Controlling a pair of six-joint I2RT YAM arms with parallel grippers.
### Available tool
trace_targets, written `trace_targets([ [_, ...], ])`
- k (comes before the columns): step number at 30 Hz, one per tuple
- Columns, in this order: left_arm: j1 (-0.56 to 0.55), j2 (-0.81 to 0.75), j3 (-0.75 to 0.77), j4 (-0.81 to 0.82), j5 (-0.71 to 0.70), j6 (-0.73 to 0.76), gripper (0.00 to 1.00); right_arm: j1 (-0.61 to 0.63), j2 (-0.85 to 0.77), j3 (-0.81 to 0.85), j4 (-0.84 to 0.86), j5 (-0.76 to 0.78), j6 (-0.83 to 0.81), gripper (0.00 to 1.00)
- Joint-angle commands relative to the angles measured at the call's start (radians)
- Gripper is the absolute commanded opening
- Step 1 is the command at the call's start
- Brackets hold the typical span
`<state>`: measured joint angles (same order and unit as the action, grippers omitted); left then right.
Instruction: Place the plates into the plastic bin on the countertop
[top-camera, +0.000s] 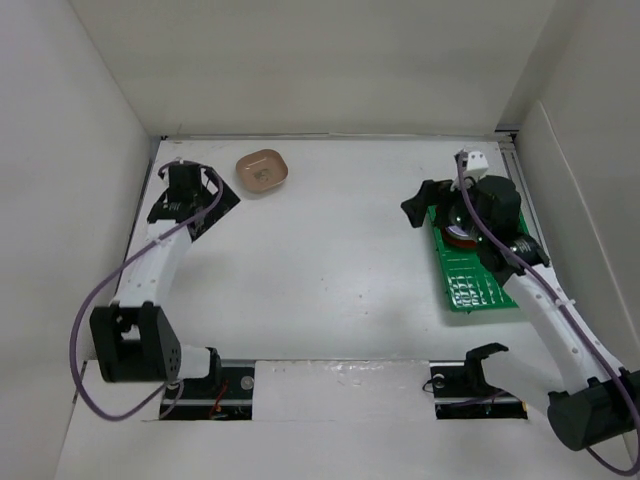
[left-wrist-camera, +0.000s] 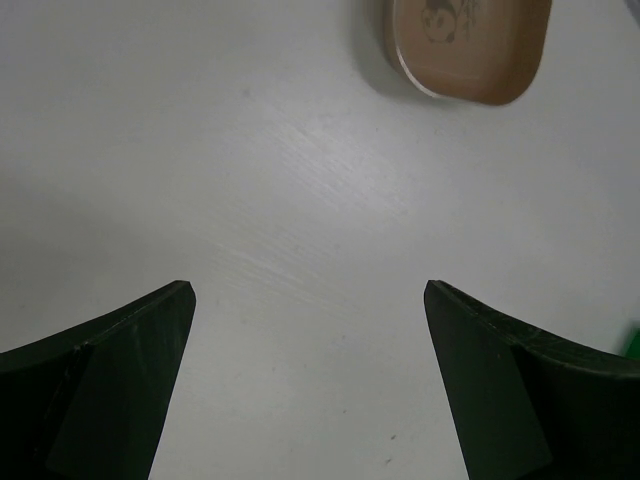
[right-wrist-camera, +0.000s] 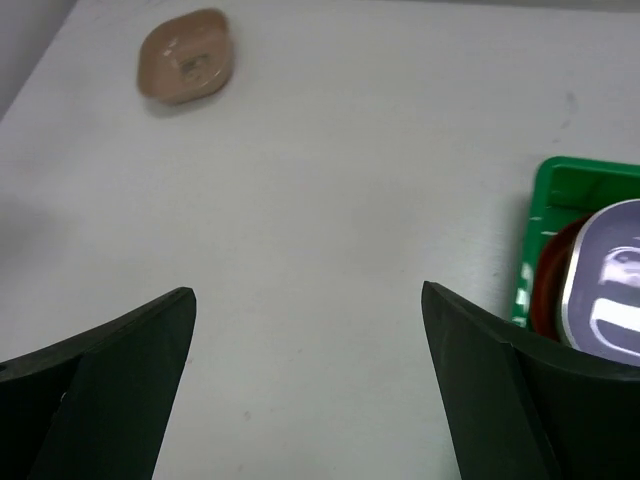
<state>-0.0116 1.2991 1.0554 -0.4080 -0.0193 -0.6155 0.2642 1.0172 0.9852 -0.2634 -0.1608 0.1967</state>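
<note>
Tan-brown plate (left-wrist-camera: 470, 45): flat on the tabletop (top-camera: 340, 260), alone, ahead of the left pincer (left-wrist-camera: 310, 290) and off to its right, well apart from both fingers (left-wrist-camera: 100, 380). Left pincer spread wide, nothing in it. Right pincer (right-wrist-camera: 308, 292) likewise spread wide and empty, with the plastic bin (right-wrist-camera: 560, 185) just to its right; inside, a lavender plate (right-wrist-camera: 610, 290) stacked on a red-orange plate (right-wrist-camera: 548, 290).

Handling, as a judgement: probably light and rigid, smooth-faced, so prone to sliding when nudged. Material not certain, so better treated as breakable. Shallow and flat on the surface, hence no easy way underneath. Best pinched across the raised rim, one finger inside the well and one outside, at the edge nearest the left pincer. Rounded corners likely to swivel in a loose grip, so a firm, centred hold on a straighter side.

Room: broad open tabletop between plate and bin. Left wall (top-camera: 70, 150) close beside the left pincer, back wall (top-camera: 320, 60) just beyond the plate, leaving little space for an approach from behind. Bin far across, near the right wall (top-camera: 590, 150); bare green grid showing on the near side of the stack.
</note>
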Motion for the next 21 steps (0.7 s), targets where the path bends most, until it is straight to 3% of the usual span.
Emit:
trace_targets([
  [1, -0.002, 0.145, 0.126, 0.116, 0.012, -0.067, 1.00, 0.078, -0.046, -0.057, 0.059, -0.095, 0.012, 1.00],
  [7, -0.020, 0.565, 0.415, 0.144, 0.041, -0.084, 1.00, 0.176, -0.094, -0.118, 0.059, -0.095, 0.030, 1.00],
  [10, -0.053, 0.670, 0.578, 0.081, -0.082, -0.084, 1.00, 0.210, -0.118, -0.149, 0.059, -0.099, 0.030, 1.00],
  [16, -0.053, 0.854, 0.706, 0.038, -0.165, -0.084, 1.00, 0.250, -0.155, -0.197, 0.069, -0.098, 0.030, 1.00],
  [20, -0.062, 0.937, 0.776, -0.017, -0.165, -0.073, 0.84, 0.280, -0.164, -0.197, 0.078, -0.098, 0.041, 1.00],
  [21, -0.062, 0.962, 0.794, -0.017, -0.165, -0.073, 0.65, 0.280, -0.164, -0.197, 0.078, -0.098, 0.041, 1.00],
])
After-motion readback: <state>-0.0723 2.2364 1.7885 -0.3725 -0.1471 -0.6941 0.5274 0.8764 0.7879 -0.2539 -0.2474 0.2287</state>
